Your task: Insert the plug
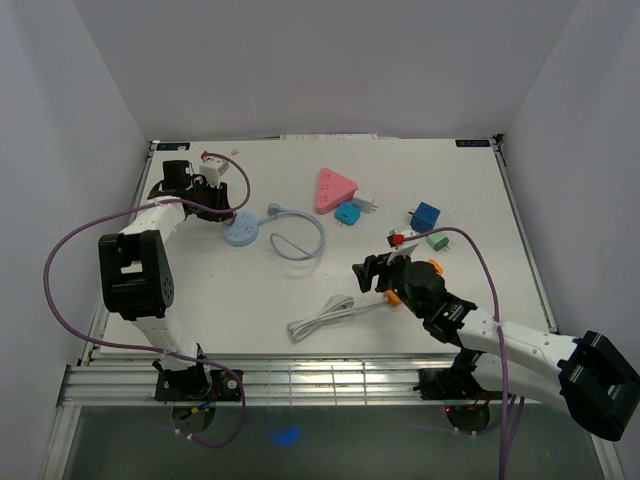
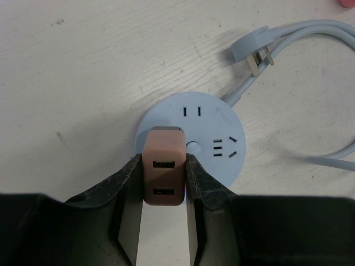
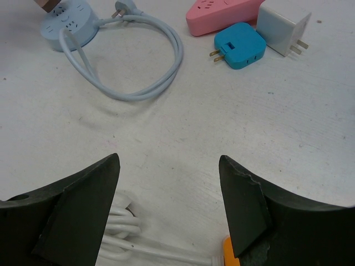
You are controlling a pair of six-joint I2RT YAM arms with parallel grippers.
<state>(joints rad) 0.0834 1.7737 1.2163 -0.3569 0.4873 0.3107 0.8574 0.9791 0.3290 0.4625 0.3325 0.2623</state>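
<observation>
My left gripper (image 2: 163,166) is shut on a pinkish-brown USB charger plug (image 2: 163,177) with two USB ports facing the camera. The plug stands against the far-left part of the round light-blue power strip (image 2: 213,130); its prongs are hidden, so I cannot tell if they are seated. In the top view the left gripper (image 1: 218,205) is at the strip (image 1: 241,231) at the far left. My right gripper (image 1: 372,268) is open and empty above bare table, as the right wrist view (image 3: 169,163) shows.
The strip's light-blue cord (image 1: 298,238) loops to its right. A pink triangular strip (image 1: 335,187), blue adapter (image 1: 347,213), white charger (image 1: 368,203), blue cube (image 1: 425,216) and green adapter (image 1: 437,241) lie at mid-back. A coiled white cable (image 1: 322,316) with an orange end (image 3: 230,252) lies near the right gripper.
</observation>
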